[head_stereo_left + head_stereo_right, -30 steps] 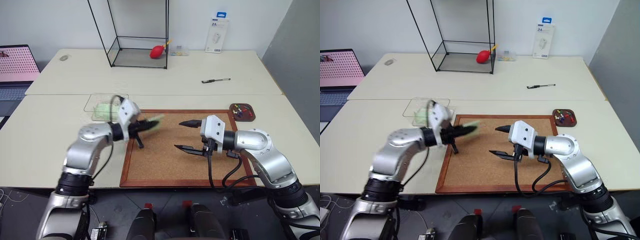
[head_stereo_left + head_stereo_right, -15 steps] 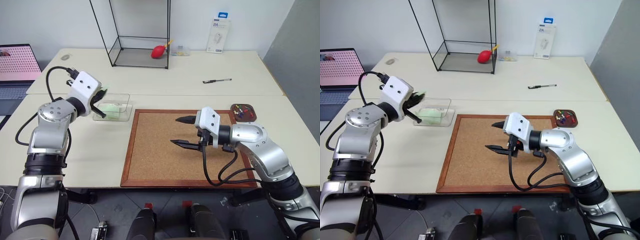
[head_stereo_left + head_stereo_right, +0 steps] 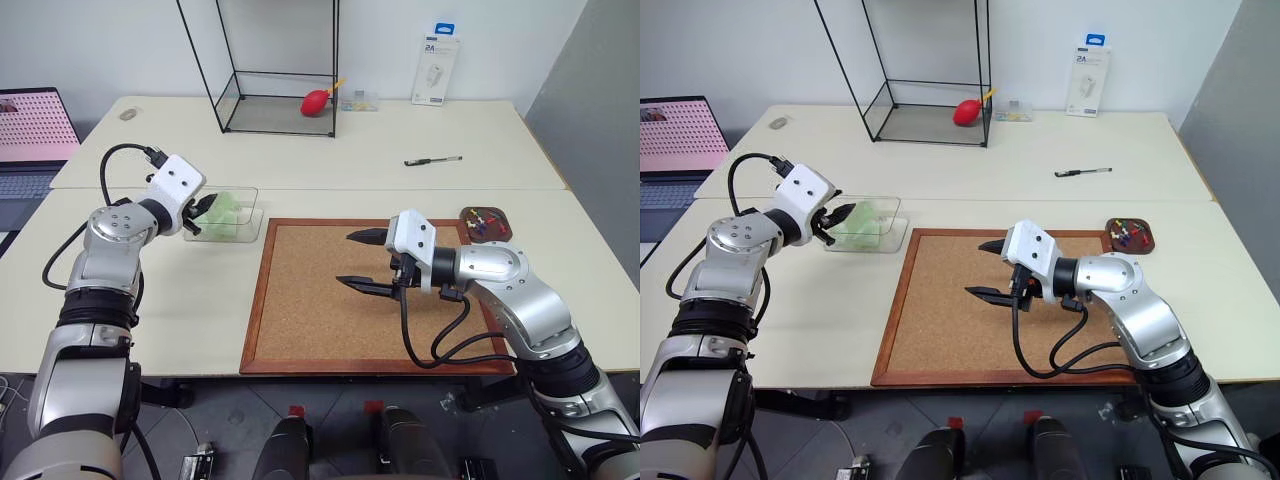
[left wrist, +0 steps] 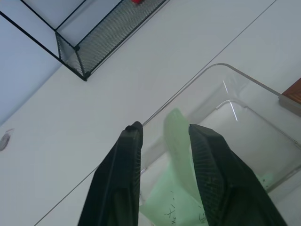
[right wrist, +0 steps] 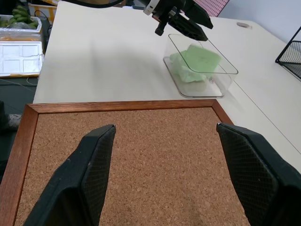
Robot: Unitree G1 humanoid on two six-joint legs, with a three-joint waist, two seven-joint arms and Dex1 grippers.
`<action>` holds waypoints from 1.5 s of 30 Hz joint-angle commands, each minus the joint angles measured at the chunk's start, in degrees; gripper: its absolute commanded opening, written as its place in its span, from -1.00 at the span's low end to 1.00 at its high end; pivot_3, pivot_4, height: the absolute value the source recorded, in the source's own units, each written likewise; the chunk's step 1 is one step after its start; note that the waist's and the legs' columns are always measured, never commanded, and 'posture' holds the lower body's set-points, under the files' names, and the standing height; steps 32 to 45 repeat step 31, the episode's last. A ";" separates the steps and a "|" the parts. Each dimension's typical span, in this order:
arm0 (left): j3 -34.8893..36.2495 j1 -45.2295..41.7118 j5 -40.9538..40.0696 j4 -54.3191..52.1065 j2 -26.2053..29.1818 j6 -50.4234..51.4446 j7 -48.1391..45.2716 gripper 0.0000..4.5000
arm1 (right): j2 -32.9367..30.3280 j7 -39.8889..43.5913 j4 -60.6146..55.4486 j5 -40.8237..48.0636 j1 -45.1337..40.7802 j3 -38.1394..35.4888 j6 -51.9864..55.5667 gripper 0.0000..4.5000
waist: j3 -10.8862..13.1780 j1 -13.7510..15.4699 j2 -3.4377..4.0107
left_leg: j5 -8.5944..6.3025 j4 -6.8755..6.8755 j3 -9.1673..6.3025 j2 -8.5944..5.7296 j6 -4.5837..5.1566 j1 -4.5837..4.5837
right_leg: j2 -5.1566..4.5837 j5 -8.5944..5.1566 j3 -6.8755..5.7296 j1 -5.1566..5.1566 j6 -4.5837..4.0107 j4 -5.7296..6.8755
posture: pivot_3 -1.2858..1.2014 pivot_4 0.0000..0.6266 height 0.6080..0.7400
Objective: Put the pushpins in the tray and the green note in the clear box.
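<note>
Left of frame centre, the green note (image 3: 224, 211) lies crumpled in the clear box (image 3: 243, 232), one flap standing up between the left gripper's (image 3: 203, 209) parted fingers at the box's near-left rim; whether they touch it I cannot tell. A second ago that gripper carried the note over the corkboard's (image 3: 330, 330) left edge. Bare table surrounds the box except on its right, where the corkboard's corner lies close. At right of centre, the right gripper (image 3: 361, 260) hovers spread wide above the open cork, much as before. Pushpins (image 3: 482, 217) sit in the tray (image 3: 498, 234) at the board's upper right corner.
</note>
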 commanded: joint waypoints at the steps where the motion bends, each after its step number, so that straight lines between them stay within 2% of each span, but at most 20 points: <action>1: 0.82 -1.33 -0.94 -1.30 0.26 -0.88 -1.68 0.08 | 0.13 -0.34 -2.33 0.79 -0.36 -0.64 0.05 0.63 | 0.00 0.00 0.00 | 0.00 0.00 0.00 0.00 0.00 0.00 | 0.00 0.00 0.00 0.00 0.00 0.00 | 0.03 -0.52 1.00; 8: 2.91 0.05 -3.58 -5.92 0.60 1.85 -3.40 0.66 | 0.21 -0.60 -2.46 0.91 -0.34 -0.99 0.00 0.63 | 0.00 -0.02 0.00 | 0.00 0.00 0.00 0.00 0.00 0.00 | 0.00 0.00 0.00 0.00 0.00 0.01 | 0.03 -0.52 1.00; 13: 6.71 3.10 -10.54 -16.05 0.75 8.98 -7.60 0.66 | 0.50 -2.03 -3.26 2.31 0.92 -2.87 0.99 0.63 | 0.00 -0.03 0.00 | 0.00 0.00 0.00 0.01 0.00 0.00 | 0.00 0.00 0.01 0.00 0.00 0.01 | 0.03 -0.52 1.00; 18: 9.04 11.07 -18.90 -35.77 0.17 19.83 -10.10 0.66 | 3.17 -8.94 -5.39 4.22 6.36 -9.10 1.55 0.63 | 0.00 -0.04 0.00 | 0.00 0.00 0.00 0.02 0.00 0.00 | -0.01 0.00 0.03 0.00 0.00 0.01 | 0.03 -0.52 1.00; 21: 10.22 17.20 -23.89 -45.05 -1.62 25.29 -9.42 0.66 | 1.93 -9.05 -6.96 5.32 10.94 -11.87 1.07 0.63 | 0.00 0.00 0.00 | 0.00 0.00 0.02 0.00 0.00 0.01 | -0.05 0.00 0.08 0.02 0.00 0.00 | 0.03 -0.52 1.00; 25: 9.03 26.03 -28.24 -54.59 -3.29 27.53 -10.85 0.66 | -1.69 -7.51 -7.45 6.04 17.35 -15.14 0.13 0.63 | 0.00 0.03 0.00 | 0.00 0.01 0.04 0.02 0.00 0.09 | -0.05 -0.01 0.09 0.08 -0.01 0.02 | 0.03 -0.52 1.00; 31: 5.69 31.96 -27.42 -57.72 -4.79 25.30 -11.31 0.66 | -3.40 -8.57 -4.83 5.80 20.47 -18.23 -0.96 0.63 | 0.00 -0.05 0.00 | 0.00 0.01 0.12 0.08 0.00 0.26 | 0.02 -0.02 0.12 0.20 -0.05 0.02 | 0.03 -0.52 1.00; 45: 5.69 31.96 -27.42 -57.72 -4.79 25.30 -11.31 0.66 | -3.40 -8.57 -4.83 5.80 20.47 -18.23 -0.96 0.63 | 0.00 -0.05 0.00 | 0.00 0.01 0.12 0.08 0.00 0.26 | 0.02 -0.02 0.12 0.20 -0.05 0.02 | 0.03 -0.52 1.00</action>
